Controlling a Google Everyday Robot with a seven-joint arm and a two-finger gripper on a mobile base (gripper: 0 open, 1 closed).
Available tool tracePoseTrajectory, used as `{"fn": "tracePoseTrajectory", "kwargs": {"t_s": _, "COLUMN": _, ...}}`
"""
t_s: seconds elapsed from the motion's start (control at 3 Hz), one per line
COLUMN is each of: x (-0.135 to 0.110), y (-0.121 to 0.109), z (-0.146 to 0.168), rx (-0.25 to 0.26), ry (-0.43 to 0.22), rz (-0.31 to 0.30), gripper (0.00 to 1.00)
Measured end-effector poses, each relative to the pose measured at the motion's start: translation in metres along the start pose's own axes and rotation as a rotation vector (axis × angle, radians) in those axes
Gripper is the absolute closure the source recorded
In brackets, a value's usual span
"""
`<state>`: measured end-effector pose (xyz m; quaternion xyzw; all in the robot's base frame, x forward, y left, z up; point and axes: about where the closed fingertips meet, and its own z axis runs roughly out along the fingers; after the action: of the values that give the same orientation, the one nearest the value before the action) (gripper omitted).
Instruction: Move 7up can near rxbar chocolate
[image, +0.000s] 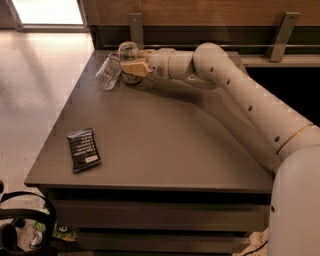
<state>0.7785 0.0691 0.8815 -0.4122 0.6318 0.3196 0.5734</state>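
The 7up can (128, 50) stands upright at the table's far left corner, silvery top showing. My gripper (129, 61) reaches it from the right. One yellowish finger (133, 67) lies across the can's front and the other sits behind it, closed on its lower body. The can rests on the table. The rxbar chocolate (83, 149), a flat black wrapper with white text, lies near the front left edge, far from the can.
A clear crinkled plastic bottle (108, 73) lies tilted just left of the can, almost touching the gripper. The grey table (170, 145) has a wooden wall with a metal rail behind it. Floor drops away on the left. A bag sits on the floor at the front left.
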Motion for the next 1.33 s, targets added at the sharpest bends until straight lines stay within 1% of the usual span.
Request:
{"fn": "tracePoseTrajectory", "kwargs": {"t_s": 0.33, "x": -0.013, "y": 0.014, "z": -0.024, "rx": -0.008, "ry": 0.012, "rz": 0.001, "gripper": 1.0}}
{"fn": "tracePoseTrajectory", "kwargs": {"t_s": 0.67, "x": -0.026, "y": 0.047, "z": -0.061, "rx": -0.037, "ry": 0.024, "rz": 0.005, "gripper": 1.0}}
{"fn": "tracePoseTrajectory", "kwargs": {"t_s": 1.0, "x": -0.027, "y": 0.07, "z": -0.08, "rx": -0.07, "ry": 0.039, "rz": 0.009, "gripper": 1.0}}
{"fn": "tracePoseTrajectory", "kwargs": {"t_s": 1.33, "x": -0.023, "y": 0.123, "z": -0.101, "rx": -0.194, "ry": 0.046, "rz": -0.052, "gripper": 1.0}}
